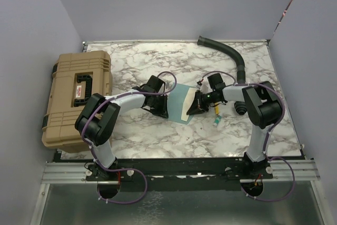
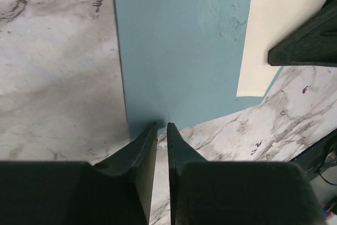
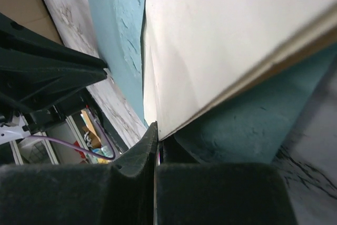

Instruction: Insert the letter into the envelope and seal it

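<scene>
The teal envelope (image 1: pixel 178 100) lies flat on the marble table between the two grippers. The cream letter (image 1: pixel 188 107) lies over its right part, its right edge raised. My left gripper (image 1: pixel 161 105) is slightly open and empty; its tips (image 2: pixel 161 126) rest at the envelope's (image 2: pixel 179 51) near left corner, with only bare marble in the thin gap. My right gripper (image 1: pixel 196 104) is shut on the letter's (image 3: pixel 226 40) right edge, with its tips (image 3: pixel 157 130) over the envelope (image 3: pixel 253 125). The letter (image 2: pixel 274 30) and a right finger (image 2: pixel 308 40) show in the left wrist view.
A tan hard case (image 1: pixel 76 96) stands at the table's left edge. A black hose (image 1: pixel 231 56) curves along the back right. A small green and yellow item (image 1: pixel 216 121) and a black round part (image 1: pixel 240 109) lie right of the envelope.
</scene>
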You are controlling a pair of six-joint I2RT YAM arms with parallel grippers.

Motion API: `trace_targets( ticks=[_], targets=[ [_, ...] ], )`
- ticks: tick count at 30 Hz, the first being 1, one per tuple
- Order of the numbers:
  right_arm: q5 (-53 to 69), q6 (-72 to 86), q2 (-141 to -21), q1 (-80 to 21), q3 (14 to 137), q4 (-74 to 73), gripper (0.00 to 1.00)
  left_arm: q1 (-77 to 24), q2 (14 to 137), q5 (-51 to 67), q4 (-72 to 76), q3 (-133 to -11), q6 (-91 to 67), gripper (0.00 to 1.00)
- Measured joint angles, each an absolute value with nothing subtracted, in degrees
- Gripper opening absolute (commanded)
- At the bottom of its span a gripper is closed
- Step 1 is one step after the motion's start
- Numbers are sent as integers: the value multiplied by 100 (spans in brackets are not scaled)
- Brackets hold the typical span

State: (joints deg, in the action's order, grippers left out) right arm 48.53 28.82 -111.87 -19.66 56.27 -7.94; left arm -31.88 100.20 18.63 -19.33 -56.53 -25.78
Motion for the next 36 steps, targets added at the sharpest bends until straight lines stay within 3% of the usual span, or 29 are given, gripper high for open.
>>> trace_targets(
  ticks=[22, 23, 29, 36],
  targets=[
    [5472, 2591, -11611, -1922, 5918, -1275, 0, -3081, 10092, 2038, -1977, -5736, -2309, 23],
    [5470, 2596, -11625, -1929, 5948, -1304, 2, -3079, 10092, 2045, -1968, -5730, -2305, 23],
    [5330, 2733, -11598, -1955, 6088, -1389, 40, -3074, 10073, 2060, -1938, -5708, -2303, 26],
    [4622, 2969, -11100, -1935, 6007, -1402, 45, -3076, 10055, 2104, -1918, -5704, -2309, 30]
  ],
)
